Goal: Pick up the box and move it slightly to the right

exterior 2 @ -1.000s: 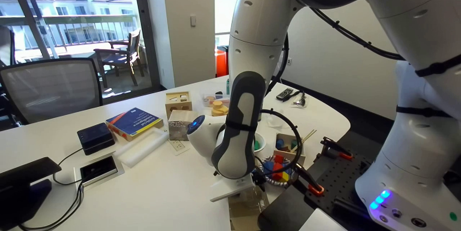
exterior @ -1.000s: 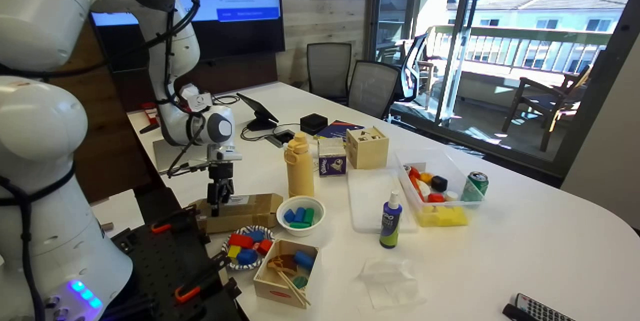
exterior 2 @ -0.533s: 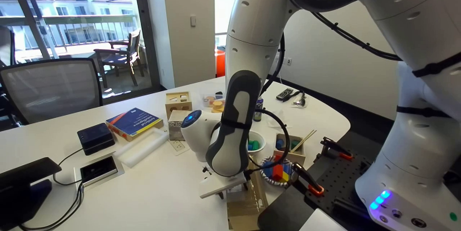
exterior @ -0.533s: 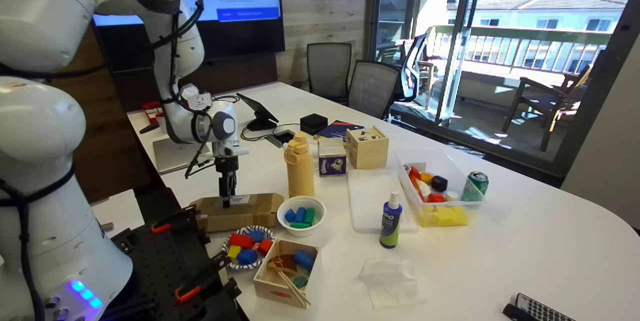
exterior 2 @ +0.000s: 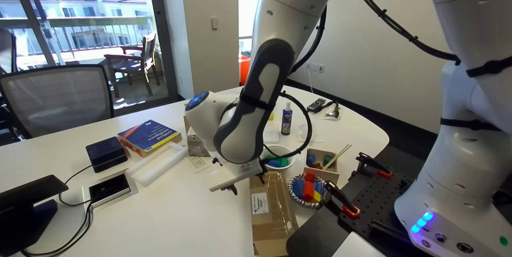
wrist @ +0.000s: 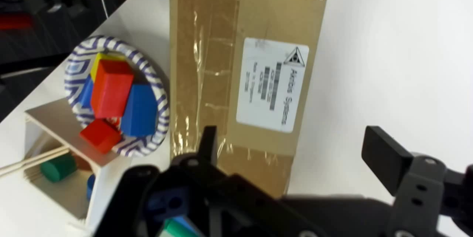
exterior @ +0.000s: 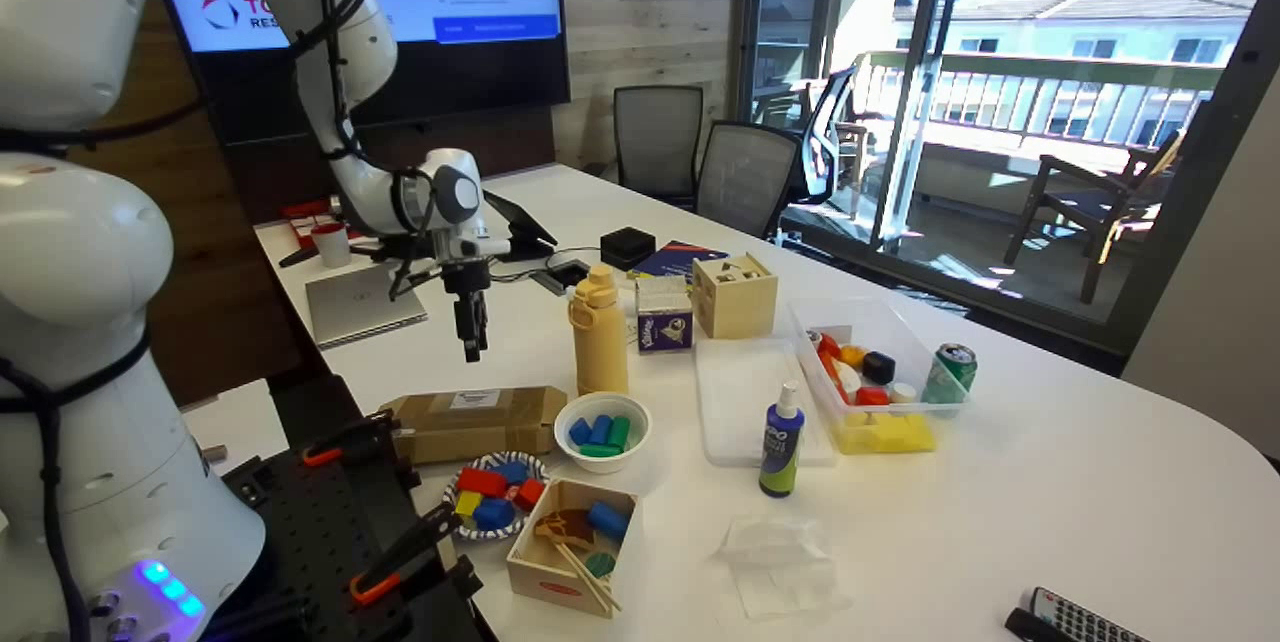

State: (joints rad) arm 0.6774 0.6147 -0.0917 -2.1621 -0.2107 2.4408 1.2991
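Note:
The flat tan cardboard box (exterior: 525, 417) with a white label lies on the white table in both exterior views (exterior 2: 272, 217). It fills the middle of the wrist view (wrist: 207, 63), its lower end partly hidden by my gripper. My gripper (wrist: 290, 137) is wide open with nothing between its fingers. In the wrist view one finger overlaps the box and the other is over bare table beyond its labelled edge. In an exterior view my gripper (exterior: 473, 354) hangs above the table just behind the box, apart from it. It is partly hidden by the wrist in an exterior view (exterior 2: 246, 185).
A white bowl of blocks (exterior: 640, 442), a patterned bowl (exterior: 455, 512) and a wooden tray (exterior: 545, 587) crowd the box's near side and end. A yellow bottle (exterior: 600, 342) stands close behind. A closed laptop (exterior: 360, 307) and clamps (exterior: 405, 547) are nearby.
My gripper has risen from low over the box and moved away toward its far side and the bowl end. The label has come into full view. The box has not moved.

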